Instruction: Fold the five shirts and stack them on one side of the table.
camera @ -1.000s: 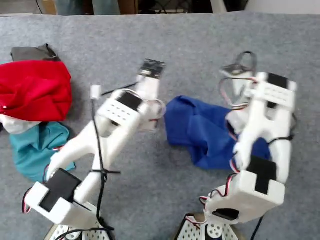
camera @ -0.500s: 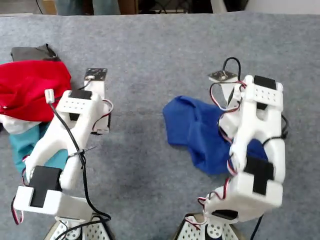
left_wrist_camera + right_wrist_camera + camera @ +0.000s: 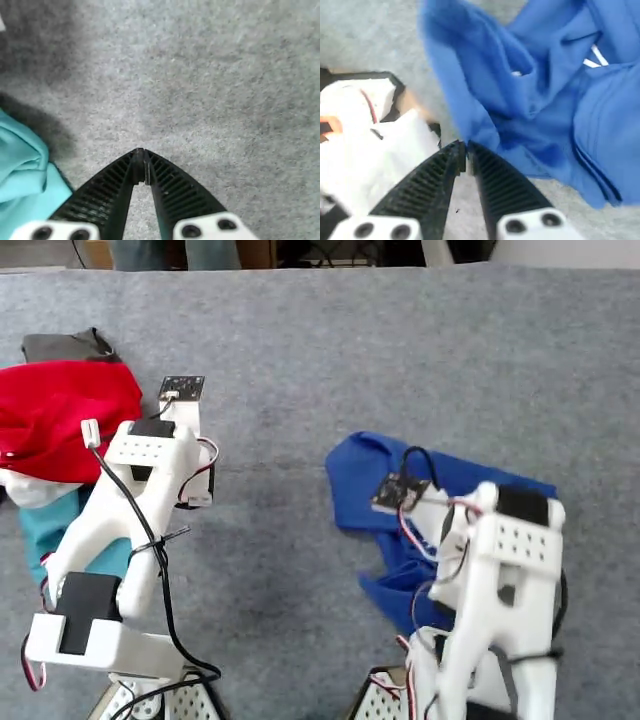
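**Left arm.** The left gripper (image 3: 140, 165) hangs over the grey felt table surface (image 3: 330, 330). Its jaws are closed tip to tip on nothing. It sits just right of the rumpled teal fabric shirt (image 3: 20, 175), at the edge of the unfolded heap on the left side. In that heap, the bunched red fabric shirt (image 3: 65, 420) lies on a white garment (image 3: 25, 490), with a dark grey garment (image 3: 60, 343) at the far end. This position probably keeps the left arm clear of the centre, which serves as the folding area.

**Right arm.** The right gripper (image 3: 466, 155) is over the crumpled blue fabric shirt (image 3: 360, 480), which lies right of centre, well apart from the heap. Its jaws are closed, and a raised fold of the blue fabric runs down to the tips, so the edge appears pinched. Such a grip probably serves to pull the shirt flat before folding. No shirt is folded yet.
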You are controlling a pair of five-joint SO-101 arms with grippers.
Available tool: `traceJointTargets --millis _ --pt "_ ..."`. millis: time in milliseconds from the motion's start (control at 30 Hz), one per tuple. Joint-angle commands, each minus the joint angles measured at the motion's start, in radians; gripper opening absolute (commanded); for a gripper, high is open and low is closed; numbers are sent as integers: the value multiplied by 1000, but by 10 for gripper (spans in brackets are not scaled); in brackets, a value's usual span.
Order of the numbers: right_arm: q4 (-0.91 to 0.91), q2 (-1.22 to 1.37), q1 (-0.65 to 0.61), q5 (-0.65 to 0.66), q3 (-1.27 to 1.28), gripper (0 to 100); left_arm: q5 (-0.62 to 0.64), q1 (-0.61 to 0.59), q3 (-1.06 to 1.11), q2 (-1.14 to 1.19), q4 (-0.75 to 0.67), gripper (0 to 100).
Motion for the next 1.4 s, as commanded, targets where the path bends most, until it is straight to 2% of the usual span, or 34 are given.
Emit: traceJointTargets --millis 0,67,133,333,433,500,600,767,867,1100,1233,1367 --pt "63 -134 -3 61 -7 166 -9 25 -62 -37 2 30" --pt "63 -203 6 64 -7 227 -9 58 -99 -37 6 30" --pt "61 -263 9 66 -19 244 -9 94 -136 -37 6 30" --pt "40 -291 31 60 -73 197 -3 219 -225 -35 -2 30" --pt "-64 -216 112 60 -73 168 -3 282 -239 -17 -46 43" --pt "-130 -133 192 60 -76 166 -2 318 -245 29 -77 102" --pt "-163 -5 290 69 -104 215 58 381 -245 101 -100 184" --pt "-222 131 382 183 -128 365 152 475 -245 184 -172 195" --pt "-322 206 381 181 -124 371 169 519 -245 216 -224 195" --pt "-508 430 331 155 -73 295 232 541 -246 261 -322 176" --pt "-589 553 338 61 -94 156 193 541 -280 269 -313 23" --pt "-598 636 331 -18 -171 12 181 533 -308 281 -311 28"
